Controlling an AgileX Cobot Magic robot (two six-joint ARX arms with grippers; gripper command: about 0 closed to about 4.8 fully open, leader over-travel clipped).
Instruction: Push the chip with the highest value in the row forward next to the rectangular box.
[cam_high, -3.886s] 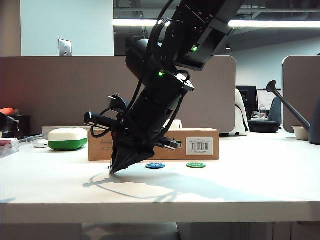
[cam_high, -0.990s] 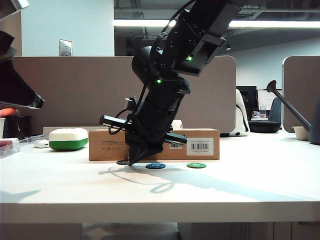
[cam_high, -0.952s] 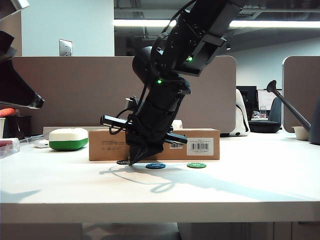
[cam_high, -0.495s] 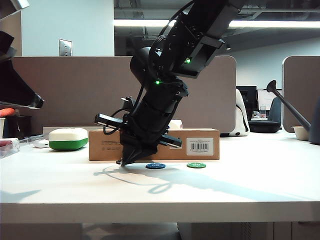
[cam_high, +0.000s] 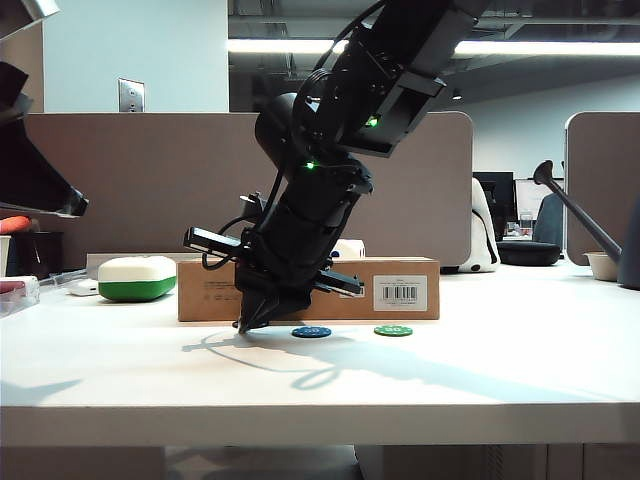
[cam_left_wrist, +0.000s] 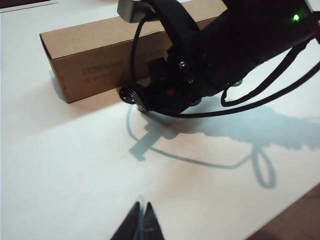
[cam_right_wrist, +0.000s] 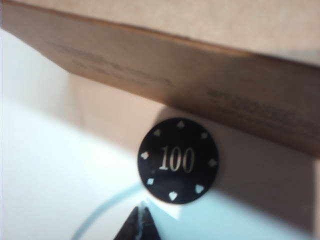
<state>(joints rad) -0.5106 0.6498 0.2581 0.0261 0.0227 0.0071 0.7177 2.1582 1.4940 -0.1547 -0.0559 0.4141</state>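
Note:
The black "100" chip (cam_right_wrist: 178, 160) lies flat on the white table, right by the foot of the rectangular box (cam_right_wrist: 200, 85); I cannot tell whether they touch. My right gripper (cam_right_wrist: 141, 207) is shut, its tip just short of the chip's near edge. In the exterior view it (cam_high: 243, 326) points down in front of the box (cam_high: 400, 272) and hides most of the chip. The blue chip (cam_high: 311, 331) and green chip (cam_high: 392, 330) lie to its right. In the left wrist view the chip (cam_left_wrist: 129, 93) sits beside the box (cam_left_wrist: 95, 55). My left gripper (cam_left_wrist: 141, 205) is shut, hovering over bare table.
A white-and-green rounded case (cam_high: 136, 277) stands left of the box. The left arm's dark body (cam_high: 30, 170) hangs at the far left edge. A dark watering can (cam_high: 590, 225) and a small bowl (cam_high: 601, 265) are at the far right. A grey partition runs behind the table.
The right gripper's tip has slid a little to the left along the front of the box. The black chip, seen left of the tip a second ago, is now mostly hidden behind it.

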